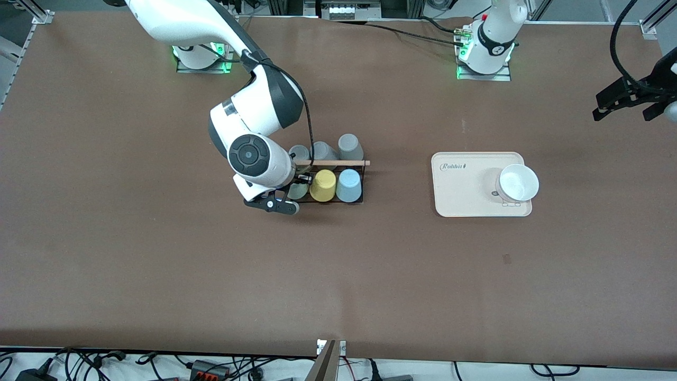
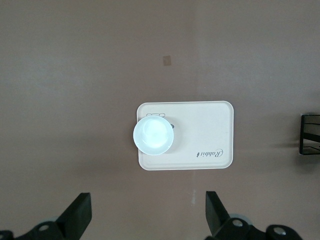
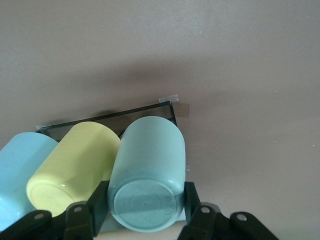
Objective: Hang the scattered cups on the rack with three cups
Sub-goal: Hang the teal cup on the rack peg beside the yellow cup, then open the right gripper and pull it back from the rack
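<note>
right pincer [image 3: 145, 210] clamped on the mint green cup [image 3: 147, 170], one finger on each side of it near its closed bottom end. cup is upside down, bottom toward the wrist camera. it sits at the rack [image 1: 353, 201], in the row nearer the front camera, at the end toward the right arm's end of the desk [image 1: 158, 275]. whether it is fully seated on a peg cannot be told; the arm covers most of it in the front view, only a sliver of mint showing [image 1: 298, 191].

yellow cup [image 1: 323, 185] just beside the mint one, touching it in the right wrist view. light blue cup [image 1: 349, 185] next to the yellow, at the end of that row toward the left arm. all three upside down on the rack. wooden rod [image 1: 338, 163] runs across the rack top. three grey cups [image 1: 349, 144] in the row farther from the front camera, one partly hidden by the right arm.

left pincer [image 2: 147, 212] fingers wide apart, holding nothing, hanging high over the desk near the left arm's end. left arm waits.

cream tray [image 1: 460, 201] lies on the desk well apart from the rack, toward the left arm's end. white bowl [image 1: 518, 182] sits on it.
</note>
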You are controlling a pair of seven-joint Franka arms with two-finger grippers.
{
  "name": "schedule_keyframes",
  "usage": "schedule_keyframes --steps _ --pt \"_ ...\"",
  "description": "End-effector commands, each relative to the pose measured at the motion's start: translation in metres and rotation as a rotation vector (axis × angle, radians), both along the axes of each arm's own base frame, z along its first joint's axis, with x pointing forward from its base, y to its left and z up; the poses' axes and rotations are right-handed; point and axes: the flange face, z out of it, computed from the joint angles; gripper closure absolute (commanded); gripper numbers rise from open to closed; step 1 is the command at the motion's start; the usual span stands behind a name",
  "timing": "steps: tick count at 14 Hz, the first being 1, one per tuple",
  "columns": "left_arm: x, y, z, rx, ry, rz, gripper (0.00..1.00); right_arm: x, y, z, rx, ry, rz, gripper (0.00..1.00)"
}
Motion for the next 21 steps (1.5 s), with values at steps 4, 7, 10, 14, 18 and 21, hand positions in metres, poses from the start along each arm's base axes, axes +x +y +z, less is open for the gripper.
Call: schedule_keyframes --steps 4,7,10,14,18,21 --pt "0.001 0.001 0.006 0.02 0.005 -0.022 0.0 0.03 -0.024 0.071 0.006 -0.069 -0.046 0.0" --pt "0.001 0.002 0.006 0.018 0.005 -0.019 0.0 0.045 -0.064 0.106 0.017 -0.079 -0.097 0.0" --pt "0.002 0.002 0.006 0.02 0.003 -0.02 0.0 0.07 -0.131 0.135 0.041 -0.111 -0.185 0.0" --pt "0.0 0.003 0.009 0.051 0.001 -0.026 0.0 0.085 -0.186 0.153 0.06 -0.133 -0.264 0.0" --pt "-0.001 0.005 0.009 0.05 0.001 -0.01 0.0 0.094 -0.232 0.167 0.023 -0.169 -0.303 0.0" --pt "-0.001 0.007 0.01 0.05 -0.002 -0.007 0.0 0.093 -0.268 0.167 -0.001 -0.138 -0.22 0.0"
